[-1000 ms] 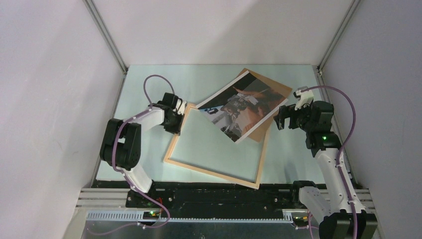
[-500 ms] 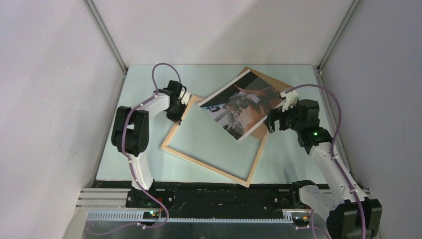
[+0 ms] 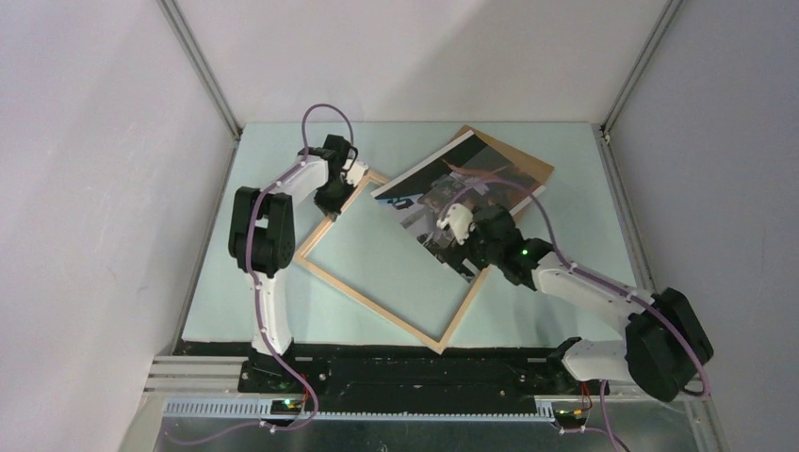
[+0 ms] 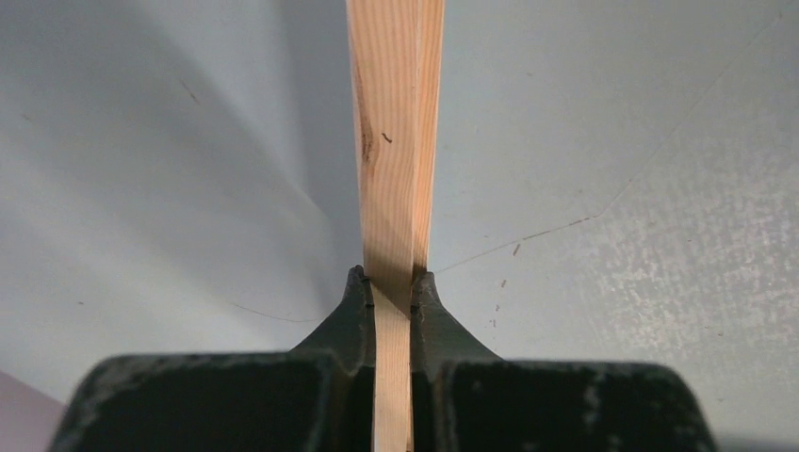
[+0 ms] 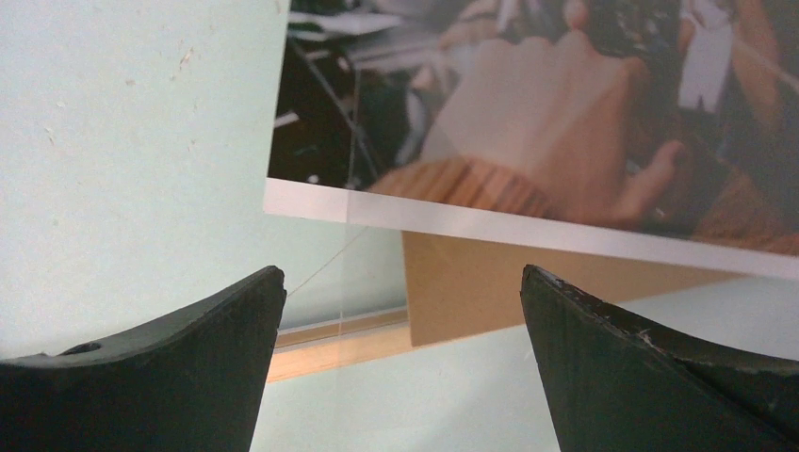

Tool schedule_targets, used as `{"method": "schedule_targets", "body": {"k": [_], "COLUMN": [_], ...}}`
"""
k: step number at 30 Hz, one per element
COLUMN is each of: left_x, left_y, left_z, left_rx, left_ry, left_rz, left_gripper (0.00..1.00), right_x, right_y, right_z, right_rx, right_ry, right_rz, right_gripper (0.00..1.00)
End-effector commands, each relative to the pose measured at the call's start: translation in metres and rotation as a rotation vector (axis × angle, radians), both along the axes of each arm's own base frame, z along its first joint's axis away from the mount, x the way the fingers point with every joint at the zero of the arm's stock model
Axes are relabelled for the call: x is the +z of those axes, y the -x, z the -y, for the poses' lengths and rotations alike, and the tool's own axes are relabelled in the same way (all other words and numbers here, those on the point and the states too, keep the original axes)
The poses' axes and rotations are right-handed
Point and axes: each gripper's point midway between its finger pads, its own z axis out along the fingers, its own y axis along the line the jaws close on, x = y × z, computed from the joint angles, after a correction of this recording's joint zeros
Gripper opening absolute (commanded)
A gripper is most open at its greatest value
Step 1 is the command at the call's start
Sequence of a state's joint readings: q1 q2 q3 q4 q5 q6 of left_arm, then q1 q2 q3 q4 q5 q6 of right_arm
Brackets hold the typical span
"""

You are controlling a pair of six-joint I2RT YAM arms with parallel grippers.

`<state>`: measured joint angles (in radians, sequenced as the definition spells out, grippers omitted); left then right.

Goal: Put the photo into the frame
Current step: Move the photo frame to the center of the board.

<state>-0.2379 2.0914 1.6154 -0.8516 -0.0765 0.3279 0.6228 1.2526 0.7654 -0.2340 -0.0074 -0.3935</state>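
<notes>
The pale wood frame [image 3: 377,306] lies tilted on the table, one corner near the front edge. My left gripper [image 3: 337,198] is shut on its far left rail, and the wooden rail [image 4: 394,141] runs between the fingers in the left wrist view. The photo [image 3: 443,188], face up with a white border, lies over the frame's far right corner and partly on the brown backing board [image 3: 513,160]. My right gripper [image 3: 459,247] is open over the photo's near edge [image 5: 528,221], holding nothing. The board corner [image 5: 471,287] and a frame rail [image 5: 339,344] show below it.
The pale green table mat [image 3: 565,282] is bounded by white walls with metal corner posts [image 3: 203,71]. The arm bases stand on a black rail [image 3: 424,372] at the near edge. Purple cables loop above both arms.
My right arm has swung left and down over the photo's near edge. My left gripper has moved farther away with the frame rail, turning the frame clockwise.
</notes>
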Motion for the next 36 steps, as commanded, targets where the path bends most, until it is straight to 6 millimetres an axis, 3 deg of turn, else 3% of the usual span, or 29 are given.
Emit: {"method": "schedule_targets", "body": {"k": [1, 6, 11, 16, 21, 27, 32, 36], "left_x": [0.020, 0.020, 0.018, 0.017, 0.017, 0.018, 0.019, 0.023], "left_y": [-0.015, -0.016, -0.016, -0.017, -0.026, -0.043, -0.053, -0.066], "left_z": [-0.034, -0.034, -0.035, -0.039, -0.043, -0.044, -0.044, -0.048], "left_rx": [-0.112, -0.126, -0.150, -0.187, -0.206, -0.208, -0.227, -0.240], "left_ry": [-0.199, -0.201, -0.217, -0.244, -0.280, -0.307, -0.330, -0.371], "left_rz": [0.013, 0.004, -0.013, -0.031, -0.028, -0.010, -0.007, 0.009], "left_gripper": [0.00, 0.00, 0.00, 0.00, 0.00, 0.00, 0.02, 0.10], "right_x": [0.006, -0.014, -0.034, -0.041, -0.038, -0.028, -0.021, -0.019], "right_y": [-0.013, -0.007, -0.019, -0.033, -0.040, -0.045, -0.044, -0.042], "right_z": [-0.024, -0.045, -0.044, -0.046, -0.044, -0.038, -0.031, -0.021], "right_rx": [0.055, 0.124, 0.082, 0.057, 0.040, 0.014, -0.004, -0.025], "right_ry": [0.119, 0.243, 0.365, 0.422, 0.453, 0.480, 0.482, 0.481], "right_rz": [0.138, 0.180, 0.225, 0.278, 0.314, 0.354, 0.350, 0.324], "right_gripper": [1.00, 0.98, 0.94, 0.86, 0.69, 0.41, 0.29, 0.22]}}
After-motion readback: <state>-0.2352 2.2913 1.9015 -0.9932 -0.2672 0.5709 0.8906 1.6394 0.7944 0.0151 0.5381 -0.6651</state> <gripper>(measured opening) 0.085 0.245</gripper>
